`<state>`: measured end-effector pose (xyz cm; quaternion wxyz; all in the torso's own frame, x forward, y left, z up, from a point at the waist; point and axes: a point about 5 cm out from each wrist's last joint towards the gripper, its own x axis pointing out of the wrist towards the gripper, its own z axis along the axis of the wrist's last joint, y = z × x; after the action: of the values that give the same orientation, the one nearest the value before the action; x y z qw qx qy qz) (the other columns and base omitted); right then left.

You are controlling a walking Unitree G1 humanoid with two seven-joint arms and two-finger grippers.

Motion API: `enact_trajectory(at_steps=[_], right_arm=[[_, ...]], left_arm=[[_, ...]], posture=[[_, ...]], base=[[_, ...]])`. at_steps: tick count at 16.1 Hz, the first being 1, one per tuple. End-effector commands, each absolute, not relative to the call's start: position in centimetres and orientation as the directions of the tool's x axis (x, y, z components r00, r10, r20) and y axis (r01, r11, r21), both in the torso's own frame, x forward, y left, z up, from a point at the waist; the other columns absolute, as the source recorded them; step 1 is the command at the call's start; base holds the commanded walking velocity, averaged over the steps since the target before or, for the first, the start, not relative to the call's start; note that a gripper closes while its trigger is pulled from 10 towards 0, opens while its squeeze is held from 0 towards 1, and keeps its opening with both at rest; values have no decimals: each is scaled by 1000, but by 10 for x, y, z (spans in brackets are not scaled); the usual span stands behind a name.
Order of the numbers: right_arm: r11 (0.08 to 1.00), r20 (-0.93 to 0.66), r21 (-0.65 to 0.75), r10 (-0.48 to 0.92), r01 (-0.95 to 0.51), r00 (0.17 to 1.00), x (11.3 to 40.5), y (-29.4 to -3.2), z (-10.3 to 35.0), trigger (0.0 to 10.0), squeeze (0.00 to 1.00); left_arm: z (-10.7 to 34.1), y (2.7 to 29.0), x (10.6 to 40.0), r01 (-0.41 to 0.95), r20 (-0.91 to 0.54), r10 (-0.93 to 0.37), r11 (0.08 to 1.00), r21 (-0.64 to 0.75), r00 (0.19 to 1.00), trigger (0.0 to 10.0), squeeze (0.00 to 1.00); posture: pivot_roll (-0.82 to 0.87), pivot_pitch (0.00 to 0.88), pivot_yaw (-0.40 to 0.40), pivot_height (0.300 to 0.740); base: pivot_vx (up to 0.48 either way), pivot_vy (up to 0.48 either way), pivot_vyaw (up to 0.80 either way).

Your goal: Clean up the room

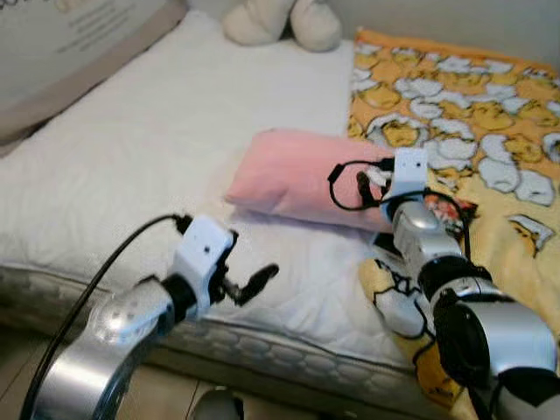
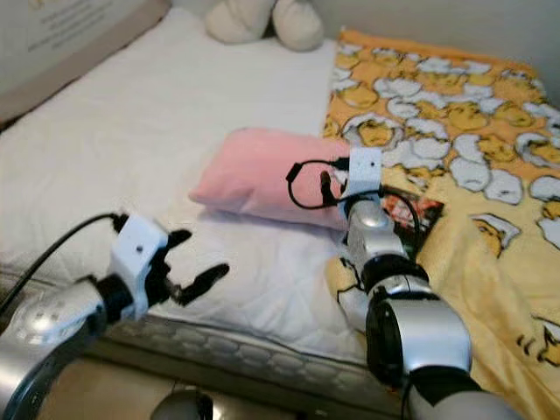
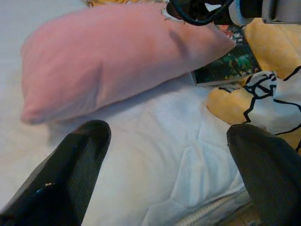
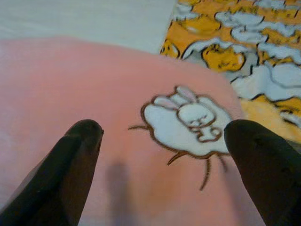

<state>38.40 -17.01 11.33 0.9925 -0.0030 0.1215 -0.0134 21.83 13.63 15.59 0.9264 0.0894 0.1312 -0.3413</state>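
Observation:
A pink pillow (image 1: 293, 175) with a white bunny print (image 4: 188, 117) lies across the white mattress (image 1: 157, 131). My right gripper (image 4: 162, 136) is open just above the pillow's right end, with one finger on each side of the bunny print and nothing between them. My left gripper (image 1: 249, 273) is open low over the mattress's front edge, in front of the pillow and apart from it; in the left wrist view the left gripper (image 3: 169, 136) looks towards the pillow (image 3: 108, 61). A dark book (image 3: 225, 68) lies partly under the pillow's right end.
A yellow duck-pattern blanket (image 1: 472, 105) covers the bed's right side and hangs over the front edge. A cream plush toy (image 1: 280, 22) sits at the head of the bed. A large grey cushion (image 1: 70, 44) leans at the back left. The floor (image 1: 17, 350) shows below the mattress.

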Motion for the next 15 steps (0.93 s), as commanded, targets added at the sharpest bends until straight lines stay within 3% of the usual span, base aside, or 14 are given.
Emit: enact_trajectory(at_steps=[1,5,11,12,13,15], right_arm=[[998,-267,-8,-56,56,962,385,-176,114,10000,0],[992,-355,-3,-120,127,927,379,-183,101,10000,0],[995,-416,17,-86,103,905,377,-174,93,10000,0],[994,-427,30,-82,104,900,376,-173,92,784,0],[992,-435,64,-74,112,898,375,-171,90,0,0],[989,-441,89,-70,121,895,375,-170,90,0,0]], left_arm=[[161,137,212,647,-300,-603,759,70,739,10000,0],[162,139,200,613,-319,-570,789,44,757,10000,0],[163,135,202,589,-321,-550,807,32,771,10000,0],[162,134,203,590,-321,-552,807,30,770,10000,0],[163,134,203,590,-320,-552,807,30,770,10000,0],[163,134,205,589,-320,-550,808,32,772,10000,0]], posture=[[432,156,-40,740],[444,186,-31,740],[424,185,-40,740],[422,184,-40,740],[423,186,-40,740],[422,185,-41,740]], base=[[0,0,0],[0,0,0],[0,0,0],[0,0,0],[0,0,0],[0,0,0]])
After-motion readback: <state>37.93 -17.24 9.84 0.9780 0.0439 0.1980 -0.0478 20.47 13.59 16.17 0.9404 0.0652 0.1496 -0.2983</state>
